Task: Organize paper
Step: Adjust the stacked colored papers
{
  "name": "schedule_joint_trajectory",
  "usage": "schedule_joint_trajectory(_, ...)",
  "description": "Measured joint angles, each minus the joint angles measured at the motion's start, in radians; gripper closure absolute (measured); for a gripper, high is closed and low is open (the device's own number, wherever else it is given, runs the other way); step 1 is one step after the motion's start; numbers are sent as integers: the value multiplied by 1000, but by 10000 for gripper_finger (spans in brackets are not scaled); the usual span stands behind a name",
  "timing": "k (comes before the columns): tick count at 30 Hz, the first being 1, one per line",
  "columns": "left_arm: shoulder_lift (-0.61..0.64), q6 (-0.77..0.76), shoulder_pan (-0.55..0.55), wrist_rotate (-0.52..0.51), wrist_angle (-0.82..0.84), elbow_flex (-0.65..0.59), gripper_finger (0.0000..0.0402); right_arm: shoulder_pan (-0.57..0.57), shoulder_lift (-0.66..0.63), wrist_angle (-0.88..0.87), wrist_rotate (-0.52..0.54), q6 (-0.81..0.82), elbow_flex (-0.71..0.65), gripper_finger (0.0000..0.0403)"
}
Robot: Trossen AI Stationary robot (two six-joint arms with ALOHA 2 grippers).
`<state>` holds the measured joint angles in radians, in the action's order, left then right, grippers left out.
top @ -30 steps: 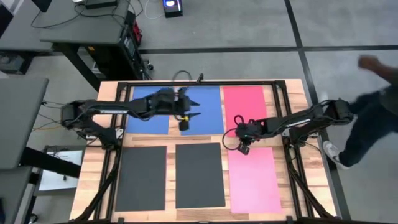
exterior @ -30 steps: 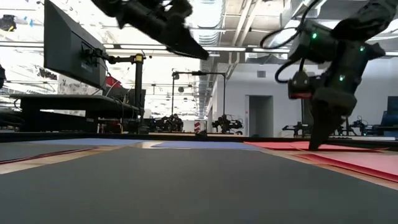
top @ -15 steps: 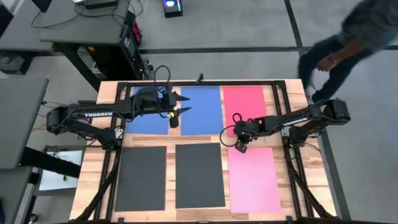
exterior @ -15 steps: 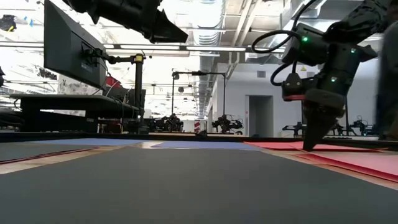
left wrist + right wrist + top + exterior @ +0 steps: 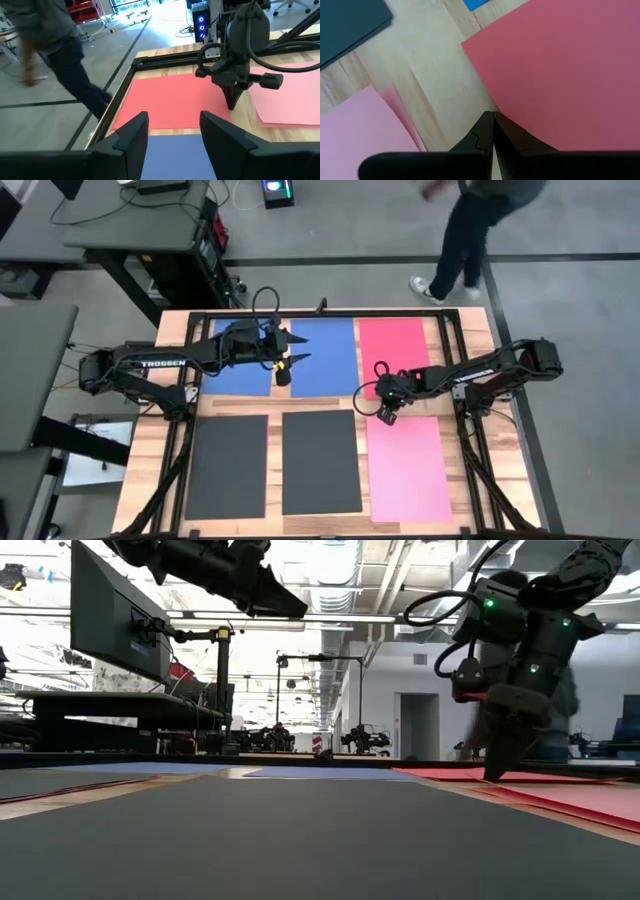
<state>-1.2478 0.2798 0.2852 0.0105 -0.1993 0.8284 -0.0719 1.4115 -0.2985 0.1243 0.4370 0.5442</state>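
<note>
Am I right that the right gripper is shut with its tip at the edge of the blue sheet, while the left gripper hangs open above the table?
Not quite: the shut right gripper has its tip at the edge of the red sheet, not the blue one, as the right wrist view shows. The left gripper does hang open above the table.

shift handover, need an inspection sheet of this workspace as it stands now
surface: wooden table, bare between sheets
job's things: two blue sheets, red sheet, pink sheet, two dark grey sheets, all lying flat
clutter: nothing seen
grippers: left gripper open, raised over the blue sheets, empty; right gripper shut, tips down at the red sheet's near edge
cables: black loop at the right wrist
surroundings: person walking past the far side; grey side table
</note>
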Motion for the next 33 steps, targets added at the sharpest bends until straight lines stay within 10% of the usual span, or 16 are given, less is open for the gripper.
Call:
schedule_joint_trajectory(18, 0, -11, -4, 1, 10, 0, 241, 46, 3, -97, -10, 0, 88, 403)
schedule_joint_trajectory(33, 0, -34, -5, 3, 54, 0, 241, 153, 1, -554, -18, 195, 89, 403)
